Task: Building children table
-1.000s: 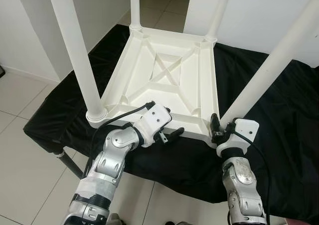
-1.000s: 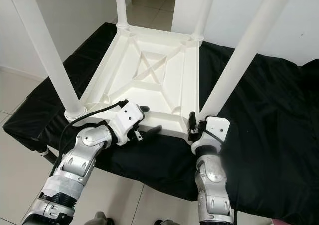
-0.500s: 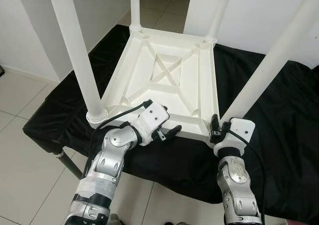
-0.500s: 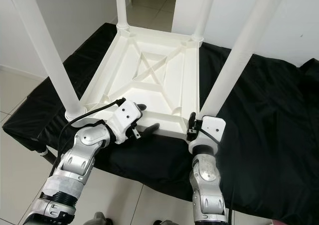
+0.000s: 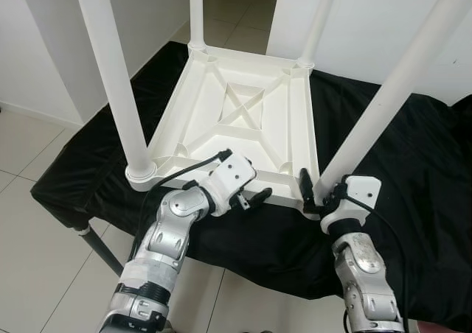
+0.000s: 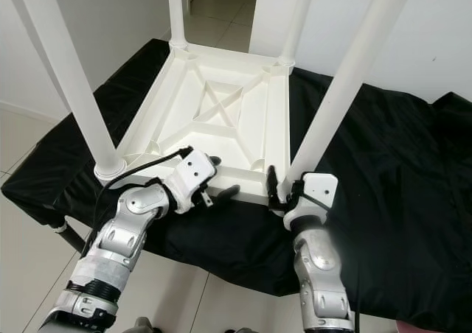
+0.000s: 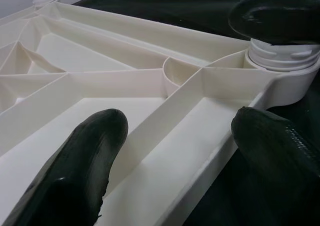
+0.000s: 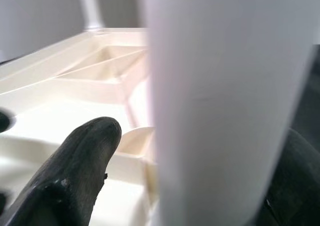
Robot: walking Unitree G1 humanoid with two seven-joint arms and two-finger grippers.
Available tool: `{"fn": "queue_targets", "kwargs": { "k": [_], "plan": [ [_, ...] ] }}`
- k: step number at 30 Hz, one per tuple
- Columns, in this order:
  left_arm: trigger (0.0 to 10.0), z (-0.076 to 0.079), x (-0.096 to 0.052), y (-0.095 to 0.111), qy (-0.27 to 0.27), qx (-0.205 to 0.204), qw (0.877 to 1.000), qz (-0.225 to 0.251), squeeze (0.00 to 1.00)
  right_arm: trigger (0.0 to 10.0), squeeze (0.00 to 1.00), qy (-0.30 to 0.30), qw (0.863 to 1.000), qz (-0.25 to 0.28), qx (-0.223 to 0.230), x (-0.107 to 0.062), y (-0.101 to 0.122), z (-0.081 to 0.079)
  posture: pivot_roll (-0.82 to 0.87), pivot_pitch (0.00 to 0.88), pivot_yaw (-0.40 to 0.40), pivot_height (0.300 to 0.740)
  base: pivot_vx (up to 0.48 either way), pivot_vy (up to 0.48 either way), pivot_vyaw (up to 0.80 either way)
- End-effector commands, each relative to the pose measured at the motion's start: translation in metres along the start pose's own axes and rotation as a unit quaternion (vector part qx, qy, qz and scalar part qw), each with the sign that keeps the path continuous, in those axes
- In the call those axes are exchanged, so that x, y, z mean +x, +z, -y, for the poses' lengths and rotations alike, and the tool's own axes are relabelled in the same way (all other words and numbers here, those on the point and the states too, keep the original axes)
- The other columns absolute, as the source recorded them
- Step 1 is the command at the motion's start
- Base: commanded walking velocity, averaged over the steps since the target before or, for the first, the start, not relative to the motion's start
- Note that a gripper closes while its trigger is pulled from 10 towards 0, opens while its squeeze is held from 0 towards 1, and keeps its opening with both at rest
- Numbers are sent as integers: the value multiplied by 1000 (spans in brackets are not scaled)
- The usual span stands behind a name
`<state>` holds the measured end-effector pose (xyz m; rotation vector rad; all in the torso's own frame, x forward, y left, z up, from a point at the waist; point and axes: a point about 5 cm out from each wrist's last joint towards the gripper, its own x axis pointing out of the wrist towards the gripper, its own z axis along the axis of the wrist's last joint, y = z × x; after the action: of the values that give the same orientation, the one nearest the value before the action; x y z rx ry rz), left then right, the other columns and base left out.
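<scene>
A white children's table [image 5: 243, 119] lies upside down on a black-covered surface, all its legs pointing up. My left gripper [image 6: 221, 177] is open and straddles the tabletop's near rim [image 7: 200, 181]: one finger [image 7: 85, 166] is over the ribbed inside, the other [image 7: 280, 151] outside the rim. My right gripper [image 5: 318, 197] is open around the base of the near right leg [image 5: 391, 104]. In the right wrist view the leg [image 8: 220, 106] stands between the fingers, with a small gap to one finger [image 8: 75, 176]. The near left leg [image 5: 110, 75] rises beside my left arm.
The black cloth [image 5: 413, 171] drapes over a low stand whose dark leg [image 5: 99, 248] shows below on the left. Pale tiled floor [image 5: 29, 222] lies around it. White walls and a doorway are behind. The two far legs [image 5: 195, 12] stand at the back corners.
The view has shifted a little. My right gripper has edged forward around the base of the near right leg. My left gripper has stayed at the near rim.
</scene>
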<state>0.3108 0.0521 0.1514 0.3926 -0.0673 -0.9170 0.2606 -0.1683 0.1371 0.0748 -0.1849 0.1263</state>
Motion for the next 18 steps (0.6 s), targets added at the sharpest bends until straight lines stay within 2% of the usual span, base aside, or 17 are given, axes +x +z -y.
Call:
{"fn": "queue_targets", "kwargs": {
  "k": [1,3,5,7,9,10,12,17,18],
  "plan": [
    [10000,-10,-3,-2,130,0,992,-6,0,10000,0,25,1000,7,1,-3,2,2,-3,51,-71,740,0,0,0],
    [10000,-9,-4,-2,125,1,992,-7,0,10000,0,47,999,6,1,-3,3,4,-3,54,-69,740,0,0,0],
    [10000,-2,-6,0,88,-12,996,9,0,10000,0,97,995,0,-12,0,6,12,-10,65,-59,740,0,0,0],
    [10000,1,-7,1,70,-18,997,17,0,10000,0,117,993,-4,-17,2,7,16,-10,65,-59,740,0,0,0],
    [10000,8,-9,4,41,0,999,35,0,10000,0,150,988,-9,-29,9,10,24,-7,74,-54,740,0,0,0],
    [10000,9,-9,5,40,14,998,39,0,10000,0,158,987,-11,-33,11,11,27,-7,74,-54,740,0,0,0],
    [10000,10,-9,4,36,15,999,36,0,10000,0,164,986,-14,-36,13,11,28,-6,74,-54,740,0,0,0],
    [10000,12,-8,1,38,-4,999,22,0,10000,0,192,979,-33,-57,19,5,32,0,81,-45,740,0,0,0],
    [10000,12,-8,1,39,-5,999,20,0,6314,0,200,977,-40,-59,20,3,33,7,85,-47,740,0,0,0]
  ]
}}
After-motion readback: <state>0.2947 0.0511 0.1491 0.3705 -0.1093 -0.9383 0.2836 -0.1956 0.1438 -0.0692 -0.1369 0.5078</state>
